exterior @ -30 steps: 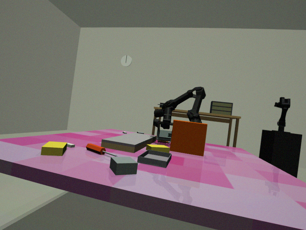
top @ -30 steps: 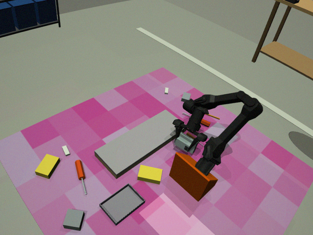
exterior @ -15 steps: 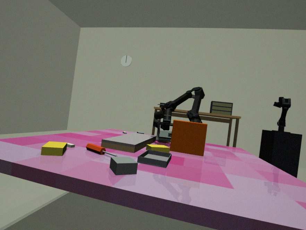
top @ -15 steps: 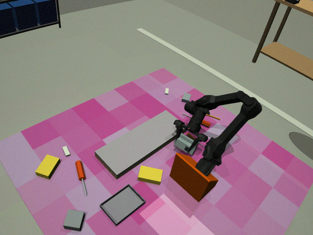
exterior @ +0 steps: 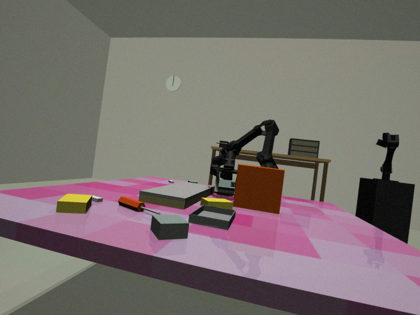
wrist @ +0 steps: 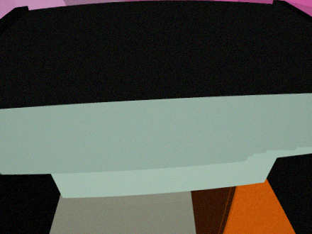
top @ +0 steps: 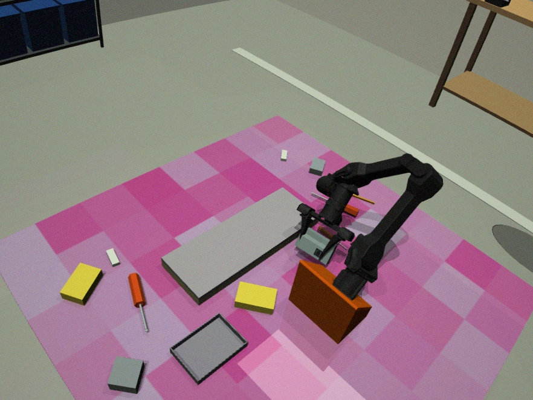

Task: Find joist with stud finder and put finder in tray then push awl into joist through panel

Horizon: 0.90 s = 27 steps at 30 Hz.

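Gripper (top: pixel 321 236) clamped wide on stud finder (top: pixel 313 247), pale grey-green block held between jaws, one finger on each side. Stud finder seen raised off pink checkered mat (top: pixel 413 327), just beside right end of grey floor panel (top: pixel 232 245), next to orange block (top: pixel 323 301). In wrist view, stud finder (wrist: pixel 142 136) fills middle of frame, panel (wrist: pixel 123 230) seen below it. Tray (top: pixel 208 347) set near front of mat, well apart from gripper. Screwdriver (top: pixel 136 292), orange-handled, laid left of panel, between yellow blocks.
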Tool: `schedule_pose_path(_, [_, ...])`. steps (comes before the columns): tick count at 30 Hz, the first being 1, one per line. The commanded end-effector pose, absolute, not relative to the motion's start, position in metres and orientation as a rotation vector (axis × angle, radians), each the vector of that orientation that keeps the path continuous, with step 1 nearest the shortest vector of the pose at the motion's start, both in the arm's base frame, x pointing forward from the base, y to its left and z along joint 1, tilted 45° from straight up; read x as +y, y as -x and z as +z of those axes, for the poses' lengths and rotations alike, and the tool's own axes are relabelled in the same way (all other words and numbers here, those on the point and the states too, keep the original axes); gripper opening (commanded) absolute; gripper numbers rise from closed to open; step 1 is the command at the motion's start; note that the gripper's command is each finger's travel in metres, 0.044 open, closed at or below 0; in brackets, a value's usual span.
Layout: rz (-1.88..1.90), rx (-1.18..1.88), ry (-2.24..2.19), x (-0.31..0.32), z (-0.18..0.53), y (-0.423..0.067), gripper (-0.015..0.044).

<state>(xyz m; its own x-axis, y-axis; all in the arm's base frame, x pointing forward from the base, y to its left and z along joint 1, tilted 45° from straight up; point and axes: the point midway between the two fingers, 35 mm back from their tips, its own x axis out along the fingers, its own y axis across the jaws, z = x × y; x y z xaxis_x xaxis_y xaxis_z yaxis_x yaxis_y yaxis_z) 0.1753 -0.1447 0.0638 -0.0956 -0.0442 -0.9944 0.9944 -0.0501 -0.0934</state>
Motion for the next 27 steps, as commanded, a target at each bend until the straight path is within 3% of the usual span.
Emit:
schedule_pose_path(1, [-1.318, 1.234, -1.179, -0.1441, 0.0651, -0.1770, 0.0000])
schedule_pose_path(27, [-1.226, 1.370, -1.325, -0.1491, 0.0650, -0.1765, 0.0000])
